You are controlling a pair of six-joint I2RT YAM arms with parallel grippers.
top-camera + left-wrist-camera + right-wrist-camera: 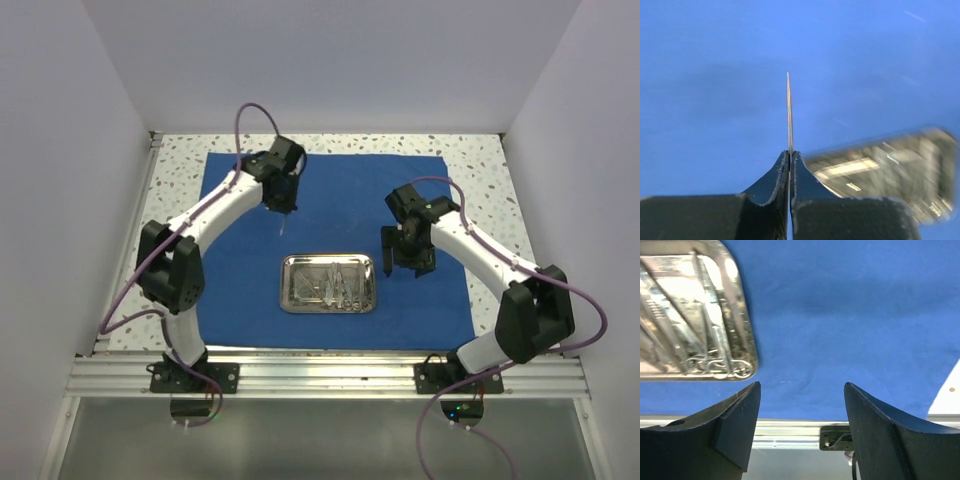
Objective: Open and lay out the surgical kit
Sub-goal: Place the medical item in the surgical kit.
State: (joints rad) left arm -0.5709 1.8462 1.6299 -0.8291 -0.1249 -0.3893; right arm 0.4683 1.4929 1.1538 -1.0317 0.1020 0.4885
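The royal-blue cloth wrap [330, 200] lies spread flat on the table. The small steel tray [290, 297] sits on its near middle with several silver instruments [335, 283] inside; the tray also shows in the right wrist view [742, 335] and blurred in the left wrist view [920, 200]. My left gripper [284, 212] hovers above the cloth behind the tray, shut on a thin silver instrument [789, 115] that points away from the fingers. My right gripper [405, 268] is open and empty just right of the tray.
A speckled white tabletop [480, 160] surrounds the cloth. An aluminium rail [330, 375] with the arm bases runs along the near edge; it also shows in the right wrist view [790, 430]. White walls close the back and sides.
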